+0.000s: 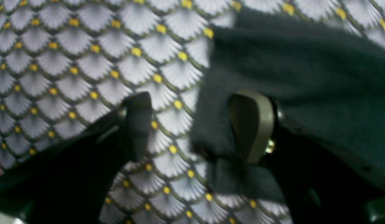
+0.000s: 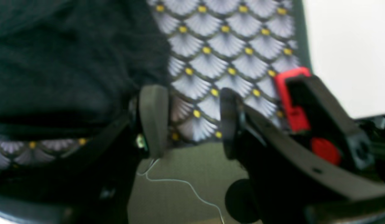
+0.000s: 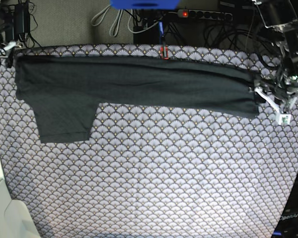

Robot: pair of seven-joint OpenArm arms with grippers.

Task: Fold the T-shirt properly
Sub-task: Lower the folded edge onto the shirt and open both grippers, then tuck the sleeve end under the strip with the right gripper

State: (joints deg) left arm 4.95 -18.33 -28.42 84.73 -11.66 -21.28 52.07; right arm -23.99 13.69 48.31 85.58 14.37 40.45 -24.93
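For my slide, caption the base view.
Dark T-shirt folded into a long band across the far edge of the scallop-patterned cloth, one sleeve hanging down, left gripper at its end.

The left gripper (image 1: 192,124) hangs low with its jaws parted — one finger (image 1: 253,124) is above dark fabric. The right gripper (image 2: 191,121) is likewise spread, nothing between its pads.

Scallop-patterned cloth (image 3: 154,173), power strip (image 3: 203,15)
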